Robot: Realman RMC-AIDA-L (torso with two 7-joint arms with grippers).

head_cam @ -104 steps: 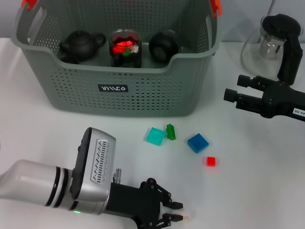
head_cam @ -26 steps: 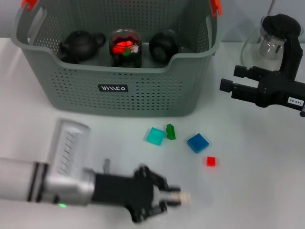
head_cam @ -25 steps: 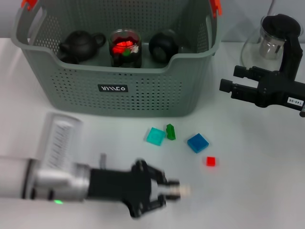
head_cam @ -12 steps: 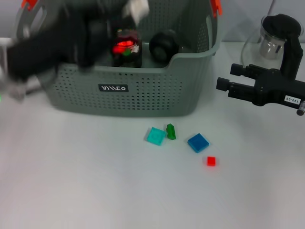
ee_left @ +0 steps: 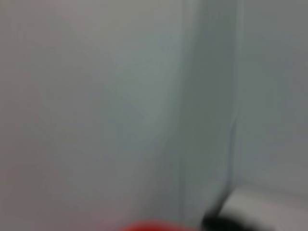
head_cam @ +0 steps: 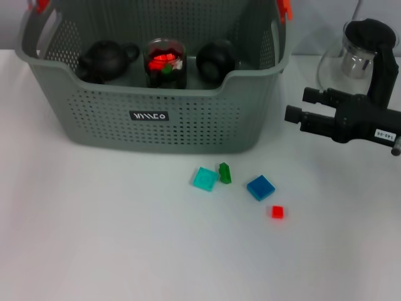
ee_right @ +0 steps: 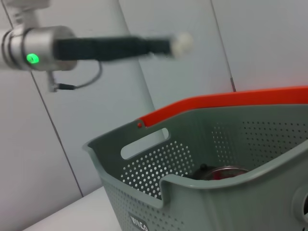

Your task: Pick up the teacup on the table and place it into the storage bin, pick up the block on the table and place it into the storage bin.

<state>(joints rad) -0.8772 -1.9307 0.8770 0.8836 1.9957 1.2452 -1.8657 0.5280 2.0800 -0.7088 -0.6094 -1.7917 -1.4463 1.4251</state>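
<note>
The grey storage bin (head_cam: pixel 188 132) stands at the back of the table and holds a dark teapot (head_cam: pixel 103 58), a glass cup with red pieces (head_cam: pixel 164 63) and a dark round vessel (head_cam: pixel 215 58). No teacup shows on the table itself. In front of the bin lie a cyan block (head_cam: pixel 204 179), a green block (head_cam: pixel 224 172), a blue block (head_cam: pixel 260 187) and a small red block (head_cam: pixel 277 212). My left gripper (ee_right: pixel 168 43) is out of the head view; the right wrist view shows it high above the bin (ee_right: pixel 202 192), shut on a small pale object (ee_right: pixel 183 41). To the right of the bin my right gripper (head_cam: pixel 299 105) hovers open and holds nothing.
A glass pitcher with a black handle (head_cam: pixel 360 59) stands at the back right, just behind my right arm. White tabletop stretches in front of and to the left of the blocks. The left wrist view shows mostly a blurred pale wall.
My left arm has swung up from low over the table's front, passed over the bin and left the head view, carrying the pale object. The right gripper has drifted slightly left.
</note>
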